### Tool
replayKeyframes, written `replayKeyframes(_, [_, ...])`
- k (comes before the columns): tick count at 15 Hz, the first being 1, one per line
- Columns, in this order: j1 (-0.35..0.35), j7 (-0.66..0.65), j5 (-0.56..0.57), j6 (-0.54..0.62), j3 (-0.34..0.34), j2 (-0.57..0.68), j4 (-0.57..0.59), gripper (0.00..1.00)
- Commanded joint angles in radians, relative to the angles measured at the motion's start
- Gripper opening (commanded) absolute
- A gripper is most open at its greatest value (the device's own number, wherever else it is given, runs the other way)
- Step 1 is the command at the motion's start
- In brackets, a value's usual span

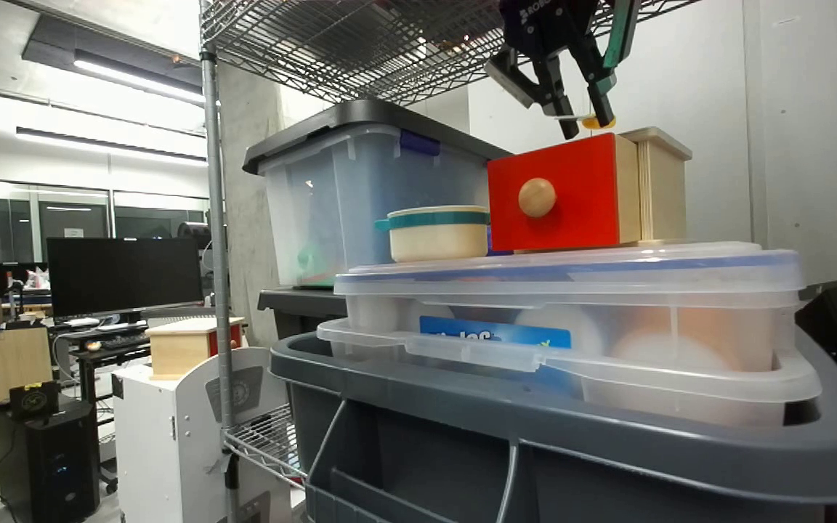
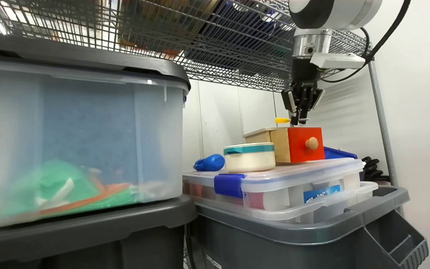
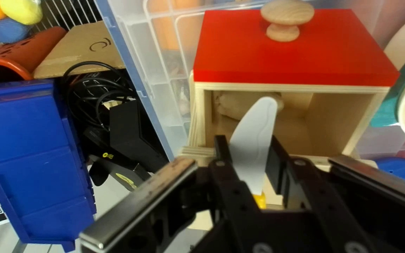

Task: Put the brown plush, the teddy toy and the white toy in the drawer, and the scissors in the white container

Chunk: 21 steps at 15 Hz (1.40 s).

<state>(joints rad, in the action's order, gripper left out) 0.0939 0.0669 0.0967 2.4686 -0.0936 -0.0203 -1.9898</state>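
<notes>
Two dark fingers (image 3: 223, 154) of my gripper (image 3: 249, 149) pinch a white-bladed knife (image 3: 253, 147), one on each side of the blade, so my jaws stand narrow around it. I hold it roughly level above the drawer (image 3: 237, 52), apart from it, and in the wrist view the blade's tip points toward the red front while the yellow handle (image 2: 282, 120) points back toward the pale wooden casing (image 1: 665, 192). The drawer is pulled out of that casing, its round knob (image 1: 537, 197) facing outward. Inside, near the red front, lies a pale brown thing (image 3: 236, 102), partly behind the blade; I cannot tell whether it is the brown plush. In both exterior views the round white container (image 2: 249, 163), banded in teal, stands just beside the drawer; casing and container both stand on a clear plastic bin (image 2: 334, 169), which rests on a dark grey tub (image 2: 293, 235). A rounded blue thing (image 2: 214, 163) lies near the container. Overhead runs a wire shelf (image 2: 155, 41), and a large clear bin (image 2: 88, 101) with a dark lid stands to the side, green and orange things (image 2: 62, 186) showing through its wall.
</notes>
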Motion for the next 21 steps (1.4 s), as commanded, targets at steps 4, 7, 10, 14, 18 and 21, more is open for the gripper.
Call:
replayKeyframes(4, [-0.016,-0.007,0.011,-0.028,0.02,-0.024,0.007,0.07])
replayKeyframes(7, [-0.027,-0.01,0.008,-0.032,0.032,-0.031,0.01,0.07])
replayKeyframes(10, [-0.043,-0.012,0.009,-0.033,0.047,-0.042,0.004,0.07])
replayKeyframes(14, [-0.06,-0.009,0.005,-0.036,0.065,-0.046,0.001,0.07])
replayKeyframes(18, [-0.07,-0.007,0.001,-0.033,0.077,-0.044,-0.003,0.07])
replayKeyframes(21, [-0.078,-0.003,-0.002,-0.028,0.085,-0.042,-0.006,0.07])
